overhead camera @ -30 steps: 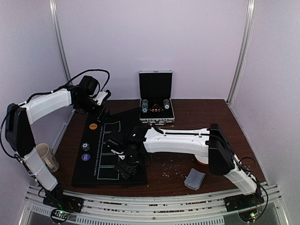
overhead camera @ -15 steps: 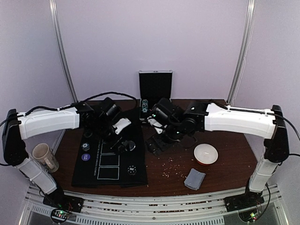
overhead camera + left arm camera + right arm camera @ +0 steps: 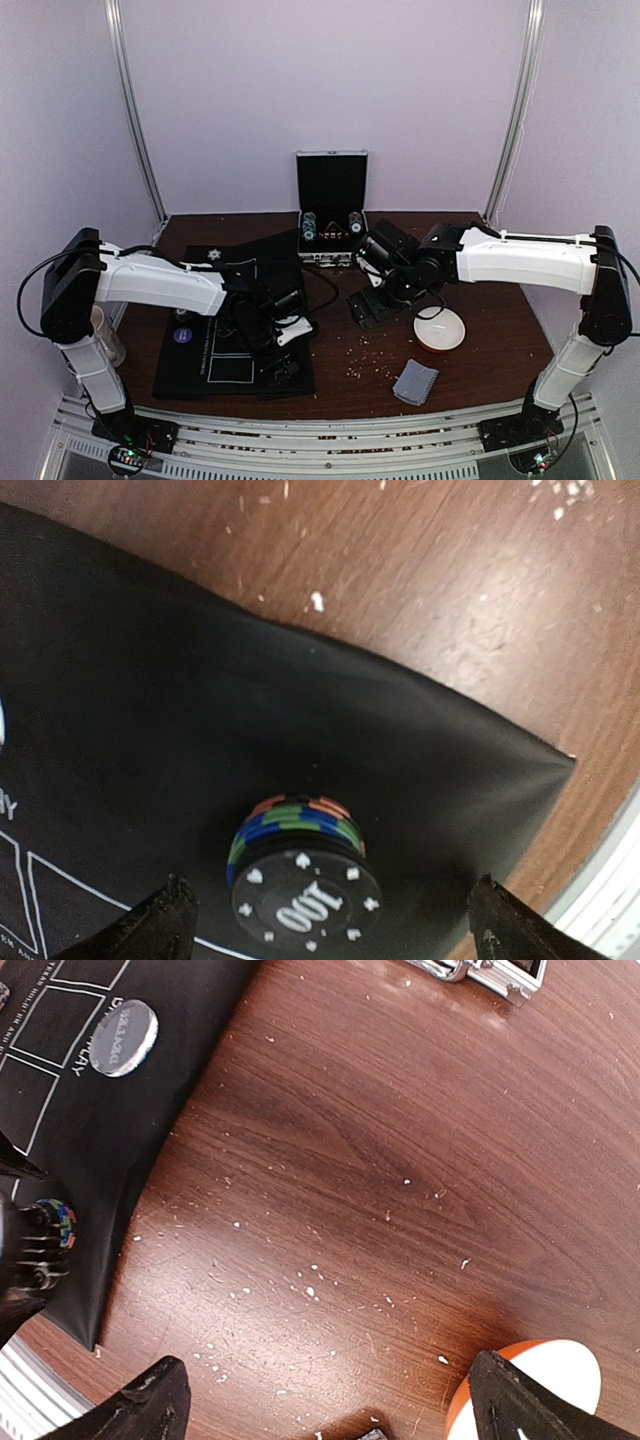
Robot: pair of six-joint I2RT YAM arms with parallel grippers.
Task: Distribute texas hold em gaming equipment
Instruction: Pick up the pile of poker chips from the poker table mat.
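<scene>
1. Chip stack [image 3: 303, 880] stands on the black mat [image 3: 180, 730], close to the mat's near right corner. It has a dark "100" chip on top and orange, green and blue edges beneath.
2. We see the left gripper [image 3: 332, 920] released. Its fingers [image 3: 165, 925] are spread wide on either side of the stack, and neither touches it.
3. From above, we see the left arm reaching across the mat, with its gripper just over the stack.
4. The right gripper [image 3: 335, 1400] is also released and grasps nothing. Its fingers [image 3: 140, 1405] are well apart above the bare brown tabletop [image 3: 380, 1160], between the mat's right edge and the bowl [image 3: 545, 1380].
5. In the right wrist view the stack appears at the far left, on the mat's edge, with the dark left gripper beside it.
6. A round grey button [image 3: 124, 1038] lies flat on the mat among the white printed boxes, well apart from the stack.
7. At the back of the tabletop a metal case [image 3: 333, 185] stands with its lid up, and we see chips [image 3: 309, 228] inside it.
8. A purple button [image 3: 183, 335] lies near the mat's left side.
9. A grey cloth [image 3: 414, 382] lies on the tabletop near the bowl, and pale crumbs [image 3: 310, 1290] are scattered over the wood.
</scene>
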